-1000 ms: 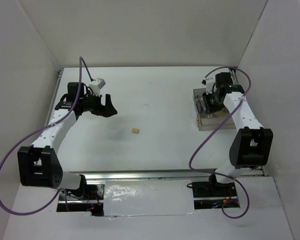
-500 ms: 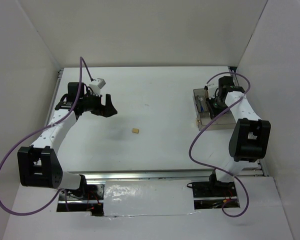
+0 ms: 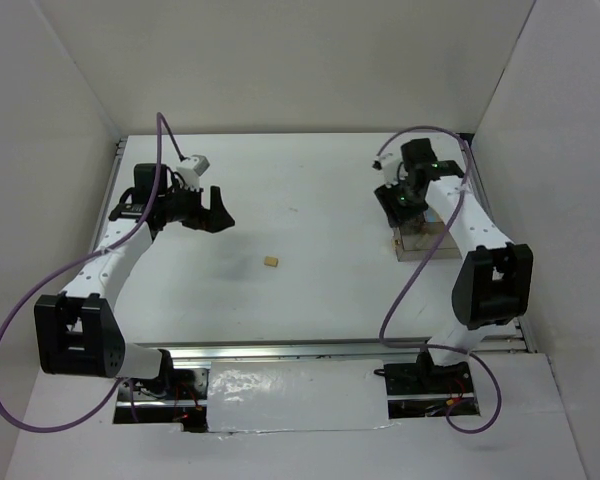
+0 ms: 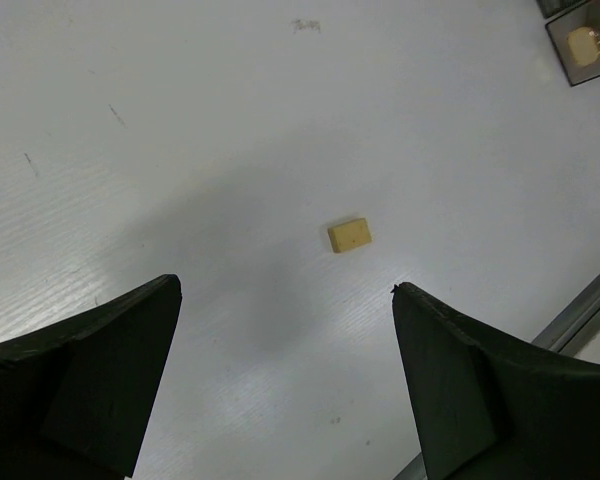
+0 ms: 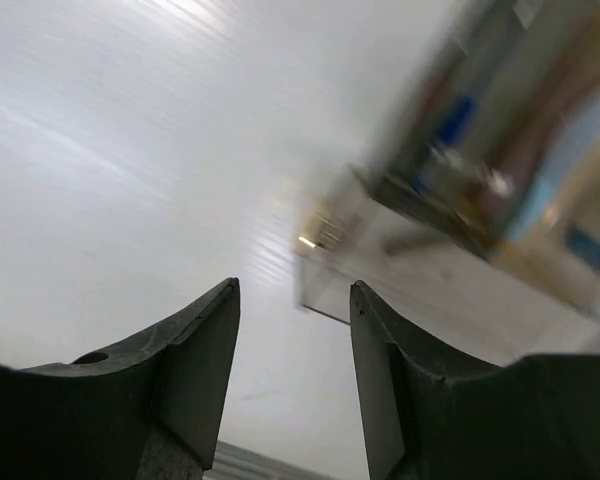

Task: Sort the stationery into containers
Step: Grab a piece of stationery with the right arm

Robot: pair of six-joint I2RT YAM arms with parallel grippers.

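- Near the middle of the overhead view, a little left of centre, the tan cube [image 4: 349, 235] lies alone on the white table [image 3: 320, 190], well apart from everything else.
- It looks to me like a small, light, rigid block with flat faces. It should not crush, but a careless touch could send it skidding on the smooth surface.
- I would take it across two opposite flat sides, coming straight down so the fingers close squarely.
- At the upper left of that view, the left hand [image 4: 285, 290] hangs above the table with its jaws spread wide and nothing between them. Its own camera shows the cube just beyond the gap.
- Over at the upper right, the right hand [image 5: 295, 288] is also parted and empty, at the left edge of the clear tray [image 3: 412, 250].
- The right wrist picture is blurred, so I cannot make out the tray's contents there. The left wrist view does show a beige block [image 4: 583, 44] in one smoky compartment.
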